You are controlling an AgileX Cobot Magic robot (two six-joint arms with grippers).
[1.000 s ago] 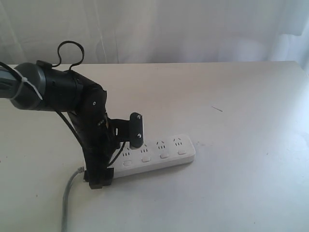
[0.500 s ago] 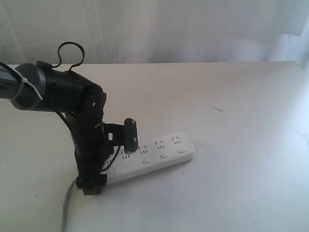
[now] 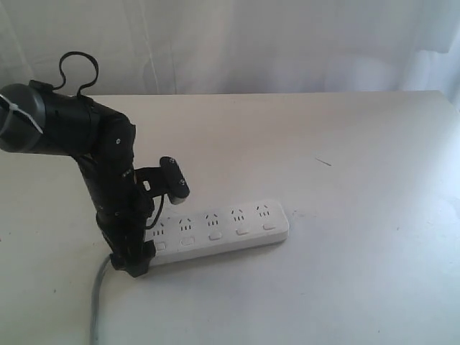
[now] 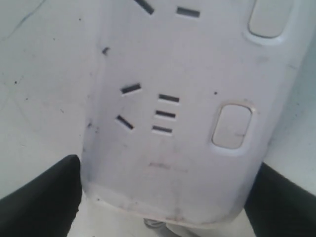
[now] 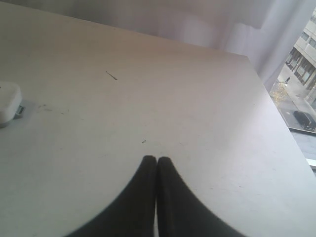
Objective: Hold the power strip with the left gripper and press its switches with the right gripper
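The power strip (image 3: 223, 228) lies on the table, its five switches (image 3: 214, 236) in a row along the near side and its grey cord (image 3: 97, 302) trailing off the left end. My left gripper (image 3: 152, 223) is open and straddles the strip's cord end, one finger on each long side. In the left wrist view the power strip (image 4: 173, 123) fills the gap between the black fingers (image 4: 44, 192), with two switches (image 4: 231, 126) showing. My right gripper (image 5: 157, 159) is shut and empty above bare table, well off the strip's far end (image 5: 7, 101); the exterior view does not show it.
The white table (image 3: 359, 165) runs to a curtained wall at the back. A small dark fleck (image 3: 323, 162) lies right of the middle. The table's right edge (image 5: 276, 108) borders a window in the right wrist view.
My left arm has slid left along the strip to its cord end and turned, uncovering all five socket groups. The strip shifted slightly.
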